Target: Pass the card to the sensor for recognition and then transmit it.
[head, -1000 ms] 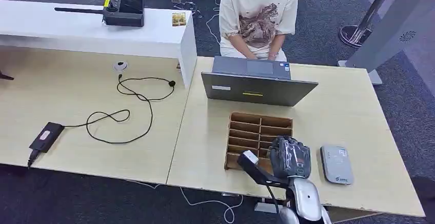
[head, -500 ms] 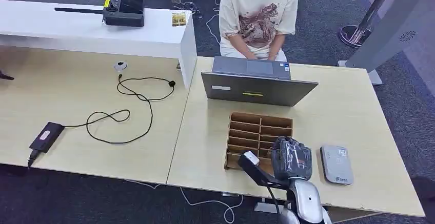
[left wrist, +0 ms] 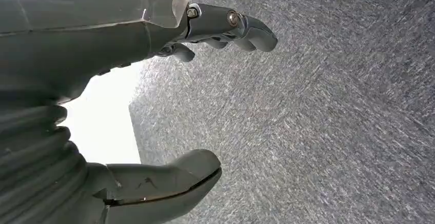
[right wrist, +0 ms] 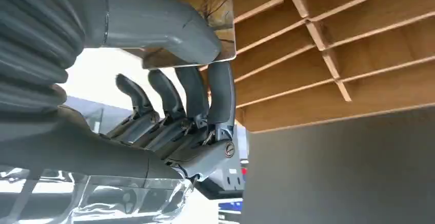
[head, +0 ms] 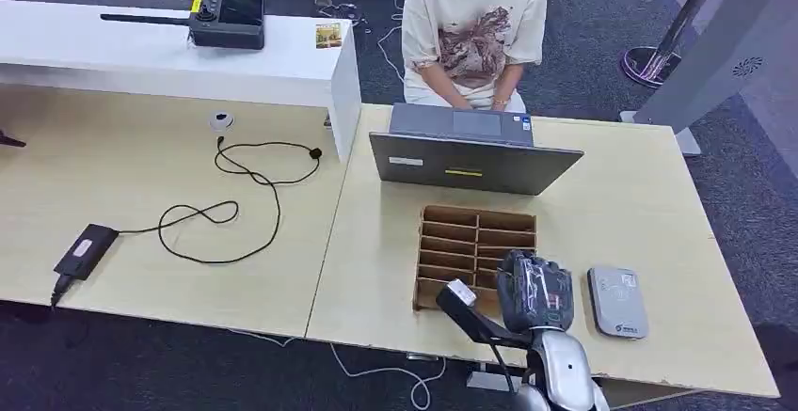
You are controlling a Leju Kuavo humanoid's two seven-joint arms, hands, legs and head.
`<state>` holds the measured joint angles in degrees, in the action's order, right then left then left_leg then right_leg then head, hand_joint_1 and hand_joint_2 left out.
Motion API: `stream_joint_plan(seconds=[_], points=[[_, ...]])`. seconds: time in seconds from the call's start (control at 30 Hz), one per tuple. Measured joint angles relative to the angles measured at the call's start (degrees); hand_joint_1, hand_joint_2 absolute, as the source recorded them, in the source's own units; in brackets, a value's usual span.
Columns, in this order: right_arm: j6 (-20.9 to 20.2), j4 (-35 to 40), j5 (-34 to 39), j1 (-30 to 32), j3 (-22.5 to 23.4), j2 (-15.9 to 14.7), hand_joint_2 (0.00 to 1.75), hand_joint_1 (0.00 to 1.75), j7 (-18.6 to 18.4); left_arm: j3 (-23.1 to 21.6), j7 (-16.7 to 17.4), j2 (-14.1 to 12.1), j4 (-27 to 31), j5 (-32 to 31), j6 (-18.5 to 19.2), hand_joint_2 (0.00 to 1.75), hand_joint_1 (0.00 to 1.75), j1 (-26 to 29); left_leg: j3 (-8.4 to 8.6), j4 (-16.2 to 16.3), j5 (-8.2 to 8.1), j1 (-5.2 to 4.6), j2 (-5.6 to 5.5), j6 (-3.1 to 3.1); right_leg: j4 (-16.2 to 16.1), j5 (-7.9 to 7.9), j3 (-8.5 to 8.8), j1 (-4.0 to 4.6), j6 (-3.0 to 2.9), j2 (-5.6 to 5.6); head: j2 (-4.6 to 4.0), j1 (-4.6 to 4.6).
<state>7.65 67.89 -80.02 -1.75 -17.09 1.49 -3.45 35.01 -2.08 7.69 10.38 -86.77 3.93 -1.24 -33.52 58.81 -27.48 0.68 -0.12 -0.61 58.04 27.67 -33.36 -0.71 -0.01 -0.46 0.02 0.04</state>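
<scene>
My right hand [head: 534, 291] hovers over the near right corner of the wooden slotted box [head: 466, 242] on the light table. In the right wrist view this hand [right wrist: 169, 106] pinches a card [right wrist: 219, 14] with a brownish picture between thumb and a finger, just off the box's slots [right wrist: 318, 44]. The grey card sensor [head: 617, 301] lies flat on the table just right of the hand. In the head view the hand's back hides the card. My left hand [left wrist: 128, 34] hangs over grey carpet, fingers apart and holding nothing.
A grey laptop [head: 470, 162] stands behind the box, with a person [head: 475, 25] seated beyond it. On the left table lie a black cable [head: 226, 209] and power adapter [head: 85, 249]. A controller [head: 221, 18] sits on the white shelf.
My right hand has stayed in about the same place with the card. Nothing has moved.
</scene>
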Motion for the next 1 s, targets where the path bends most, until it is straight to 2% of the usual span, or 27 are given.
stream_joint_plan(seconds=[0.63, 1.0], points=[[0.4, 1.9, -1.1, 2.2, 0.0, -0.6, 1.75, 1.75, 1.3, 0.0, -0.3, 0.0, 0.0, 0.0, -0.2, 1.75, 0.00, 0.0, -0.02, 0.0, 0.00, 0.00, 0.00, 0.00, 0.0, 0.01, -0.02, 0.00, 0.00, 0.00, -0.02, 0.02], [0.7, 1.9, 0.9, 2.2, 0.0, -0.9, 1.75, 1.75, 3.6, 0.0, -0.3, 0.0, 0.0, 0.0, -0.2, 1.75, 0.00, 0.0, -0.02, 0.0, -0.01, 0.00, 0.00, 0.00, 0.0, 0.01, -0.02, 0.00, 0.00, 0.00, 0.00, 0.02]])
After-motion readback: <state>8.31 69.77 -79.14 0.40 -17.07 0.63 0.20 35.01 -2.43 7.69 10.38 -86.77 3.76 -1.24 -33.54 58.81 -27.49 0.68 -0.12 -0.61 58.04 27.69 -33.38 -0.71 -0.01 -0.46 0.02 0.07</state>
